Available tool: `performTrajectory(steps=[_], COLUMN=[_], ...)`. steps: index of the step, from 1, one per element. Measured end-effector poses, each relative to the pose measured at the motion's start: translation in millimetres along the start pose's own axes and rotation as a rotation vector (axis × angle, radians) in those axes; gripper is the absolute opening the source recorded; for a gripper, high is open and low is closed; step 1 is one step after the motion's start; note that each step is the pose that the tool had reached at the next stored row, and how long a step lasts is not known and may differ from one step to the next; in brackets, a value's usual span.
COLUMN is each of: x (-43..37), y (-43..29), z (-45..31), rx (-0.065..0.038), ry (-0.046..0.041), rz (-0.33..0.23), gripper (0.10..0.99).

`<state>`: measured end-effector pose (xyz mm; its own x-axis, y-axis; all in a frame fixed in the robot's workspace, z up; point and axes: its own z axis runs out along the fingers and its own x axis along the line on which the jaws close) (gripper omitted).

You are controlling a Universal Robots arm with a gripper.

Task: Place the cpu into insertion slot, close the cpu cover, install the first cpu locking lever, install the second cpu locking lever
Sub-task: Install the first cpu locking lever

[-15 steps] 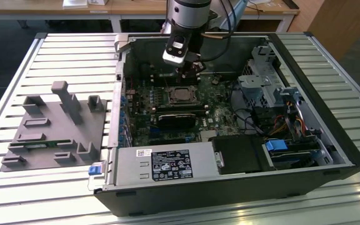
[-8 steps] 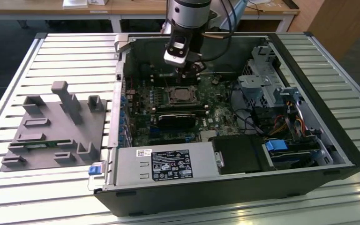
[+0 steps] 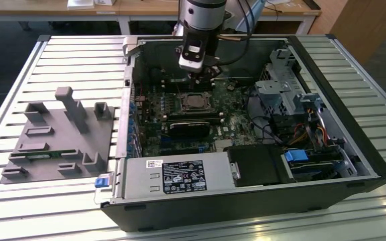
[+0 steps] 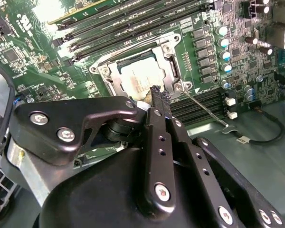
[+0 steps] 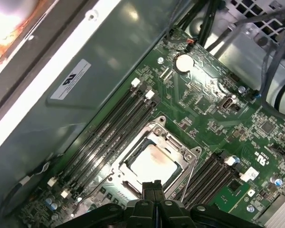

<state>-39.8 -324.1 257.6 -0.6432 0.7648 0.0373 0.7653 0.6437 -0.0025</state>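
Worktop: You are working on a slatted metal worktop (image 3: pixel 59 55). Its ribs run across under everything set on it.
Room: Beyond the worktop you see pale wooden desks (image 3: pixel 146 7) and a dark floor (image 3: pixel 2 45).
Fixture: A grey fixture (image 3: pixel 52 135) with upright holders lies on the worktop at the exterior view's left, just beside the computer case (image 3: pixel 247 211).
Computer case: It lies on its side with the open side up. The green motherboard (image 3: pixel 153 135) is exposed, and a silver power supply (image 3: pixel 179 175) runs along the near edge.
End effector: The end effector (image 3: pixel 201 75) hangs inside the case, close above the board at the socket's edge. In both wrist views (image 4: pixel 156 92) (image 5: pixel 152 186) its fingertips are clenched together with nothing gripped.
cpu: The cpu (image 5: pixel 152 165) sits flat in the insertion slot (image 5: pixel 125 186), with its dull silver top showing.
cpu cover: The cpu cover (image 5: pixel 173 142) lies down around the cpu and frames it.
Locking lever: A thin wire lever (image 4: pixel 204 108) runs from the socket's corner out over the black memory slots (image 4: pixel 133 23), close to the fingertips.
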Motion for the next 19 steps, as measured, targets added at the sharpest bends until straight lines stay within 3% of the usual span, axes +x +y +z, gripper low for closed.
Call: performTrajectory(steps=[19], x=[0.0], y=[0.0], z=[0.0], rx=[0.005], ry=[-0.0003], rz=[-0.13], gripper=[0.106])
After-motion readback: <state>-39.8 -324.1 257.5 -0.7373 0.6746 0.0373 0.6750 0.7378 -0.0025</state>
